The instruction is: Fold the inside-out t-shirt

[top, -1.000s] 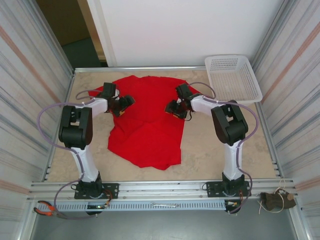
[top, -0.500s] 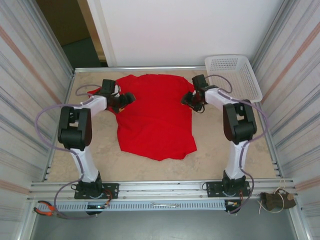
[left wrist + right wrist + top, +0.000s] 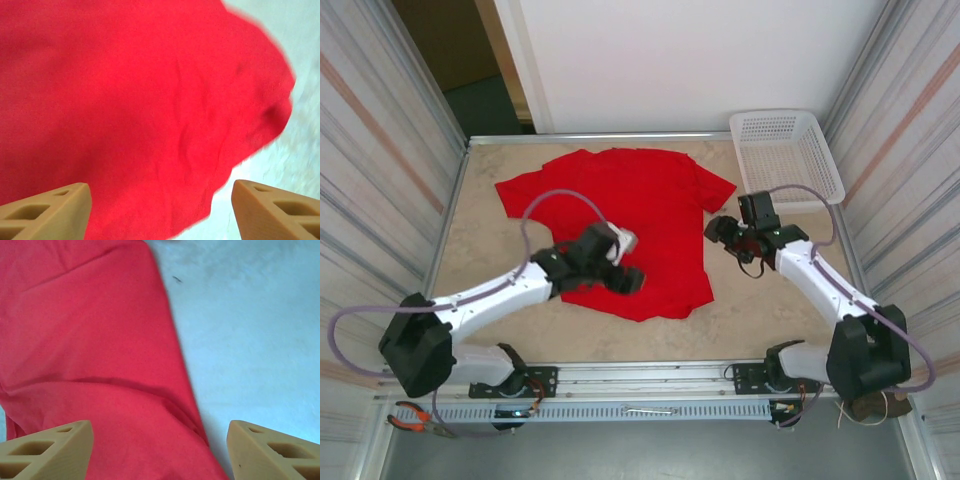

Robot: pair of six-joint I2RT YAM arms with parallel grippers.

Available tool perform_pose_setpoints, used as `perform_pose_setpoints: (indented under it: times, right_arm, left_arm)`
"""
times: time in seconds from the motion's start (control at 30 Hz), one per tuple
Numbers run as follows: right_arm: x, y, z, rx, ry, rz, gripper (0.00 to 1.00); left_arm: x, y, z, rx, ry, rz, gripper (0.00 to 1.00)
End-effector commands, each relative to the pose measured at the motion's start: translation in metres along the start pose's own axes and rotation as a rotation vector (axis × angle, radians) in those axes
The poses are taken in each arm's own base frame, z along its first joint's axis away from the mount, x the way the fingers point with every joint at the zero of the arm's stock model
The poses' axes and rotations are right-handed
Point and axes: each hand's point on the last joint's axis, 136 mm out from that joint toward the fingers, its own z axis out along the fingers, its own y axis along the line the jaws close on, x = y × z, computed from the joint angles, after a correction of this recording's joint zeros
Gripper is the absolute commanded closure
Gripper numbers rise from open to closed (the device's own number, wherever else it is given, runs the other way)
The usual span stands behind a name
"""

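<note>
Withdrawn, left pincer (image 3: pixel 161 190) and right pincer (image 3: pixel 160 432) gape empty over t-shirt (image 3: pixel 620 200) near basket (image 3: pixel 785 155).

The left arm (image 3: pixel 490 300) and the right arm (image 3: pixel 820 285) are built of white links joined by bulky black housings, each set on a black base (image 3: pixel 505 382). A lilac cable (image 3: pixel 563 193) is looped along each arm. The left gripper (image 3: pixel 161 186) and the right gripper (image 3: pixel 160 424) are fitted with tan wedge-shaped fingers (image 3: pixel 45 210) pierced by rectangular holes.
</note>
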Motion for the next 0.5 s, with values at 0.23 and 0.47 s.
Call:
perform_pose_setpoints:
  times: [0.23,0.47]
  right_arm:
    - [0.028,-0.024,-0.017,-0.034,-0.021,0.07,0.25]
    - [0.059,-0.024,0.012,-0.022,0.114,-0.072,0.25]
  left_arm:
    - [0.044,0.052,0.002,-0.465,0.072,-0.076,0.31]
    - [0.086,0.117,-0.037,-0.414,-0.035,-0.698,0.23]
